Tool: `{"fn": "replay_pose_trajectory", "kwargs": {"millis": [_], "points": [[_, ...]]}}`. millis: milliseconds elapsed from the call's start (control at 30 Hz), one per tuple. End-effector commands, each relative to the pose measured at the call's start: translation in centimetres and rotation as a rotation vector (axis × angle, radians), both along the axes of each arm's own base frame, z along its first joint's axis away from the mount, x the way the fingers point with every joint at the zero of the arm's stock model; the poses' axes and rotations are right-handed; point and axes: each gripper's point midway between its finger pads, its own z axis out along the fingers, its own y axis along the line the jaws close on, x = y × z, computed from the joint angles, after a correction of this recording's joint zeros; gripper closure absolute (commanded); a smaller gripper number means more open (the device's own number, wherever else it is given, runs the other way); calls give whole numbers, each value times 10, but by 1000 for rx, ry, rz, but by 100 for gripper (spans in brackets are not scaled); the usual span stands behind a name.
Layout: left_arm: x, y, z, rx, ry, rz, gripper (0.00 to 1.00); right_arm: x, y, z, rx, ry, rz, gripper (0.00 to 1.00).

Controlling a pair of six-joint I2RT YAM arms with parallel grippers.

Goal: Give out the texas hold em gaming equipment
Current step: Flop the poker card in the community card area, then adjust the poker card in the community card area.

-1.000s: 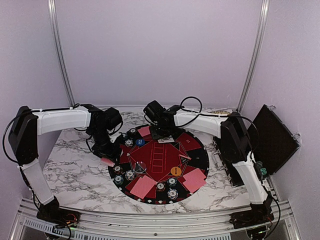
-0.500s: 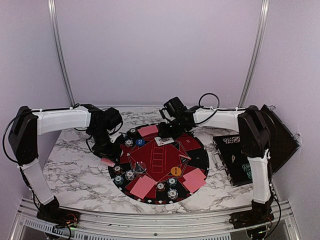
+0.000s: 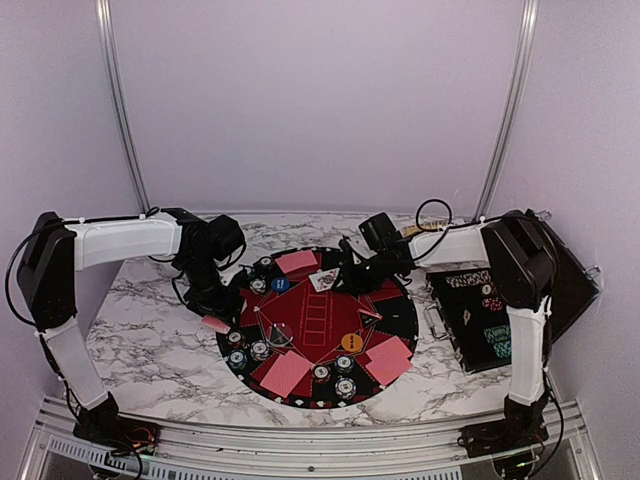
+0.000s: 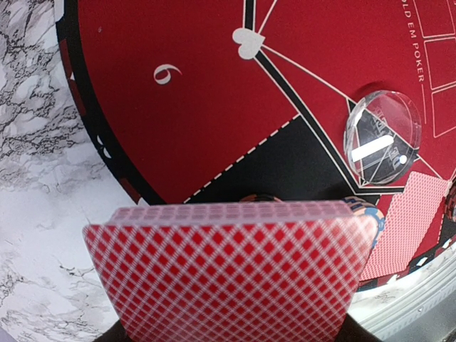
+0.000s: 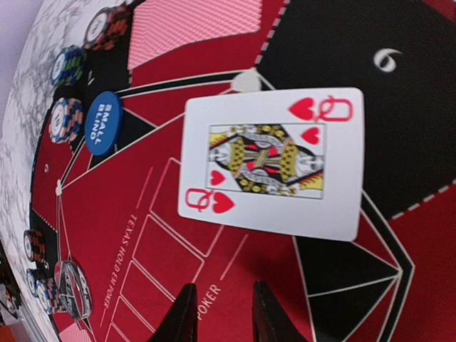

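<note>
My left gripper [image 3: 213, 318] hangs over the left rim of the round mat [image 3: 398, 318], shut on a deck of pink-red-backed playing cards [image 4: 228, 278] that fills the bottom of the left wrist view and hides the fingers. My right gripper [image 5: 224, 313] hovers over the mat's far side, open, with nothing between its fingers. Just ahead of it a queen of hearts [image 5: 271, 162] lies face up on the mat. A blue small-blind button [image 5: 104, 122] and chip stacks [image 5: 66, 120] sit beyond. A clear button [image 4: 381, 135] rests on the mat.
Face-down card pairs [image 3: 285, 373] [image 3: 388, 358] [image 3: 297, 262] and chip stacks [image 3: 344, 388] ring the mat, with an orange button [image 3: 351, 341] among them. An open black case [image 3: 480, 315] holding chips stands at the right on the marble table [image 3: 150, 350].
My right gripper has drawn back to the right, off the face-up queen, which now lies alone on the mat. The left arm and its deck have not moved.
</note>
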Motion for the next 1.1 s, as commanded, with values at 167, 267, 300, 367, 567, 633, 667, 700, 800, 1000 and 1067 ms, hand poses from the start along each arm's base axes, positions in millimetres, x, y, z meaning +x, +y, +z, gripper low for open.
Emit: {"fn": "replay_pose_trajectory", "kwargs": {"millis": [167, 267, 300, 367, 567, 633, 667, 700, 800, 1000, 1067], "points": [[2, -5, 7, -25, -19, -19, 65, 3, 33, 4, 80, -29, 41, 82], [2, -4, 8, -25, -21, -19, 65, 6, 33, -7, 43, -25, 31, 83], [2, -5, 9, -27, -23, -19, 65, 7, 33, -10, 37, -28, 28, 84], [1, -4, 8, -25, -20, -19, 65, 9, 35, -14, 31, -29, 23, 84], [1, -4, 9, -27, -23, -21, 65, 19, 40, -26, 13, -33, -1, 86], [1, -4, 9, -28, -23, -21, 65, 24, 42, -30, 8, -34, -12, 86], [1, -4, 9, -27, -22, -20, 65, 26, 43, -32, 8, -33, -14, 86], [1, -4, 8, -27, -20, -21, 65, 29, 45, -34, 9, -33, -17, 86], [0, -4, 9, -29, -19, -21, 65, 35, 49, -37, 16, -30, -24, 86], [0, -4, 9, -31, -21, -21, 65, 36, 52, -30, 23, -33, -15, 86], [0, -5, 9, -33, -19, -21, 65, 34, 54, -20, 41, -37, -2, 86]]}}
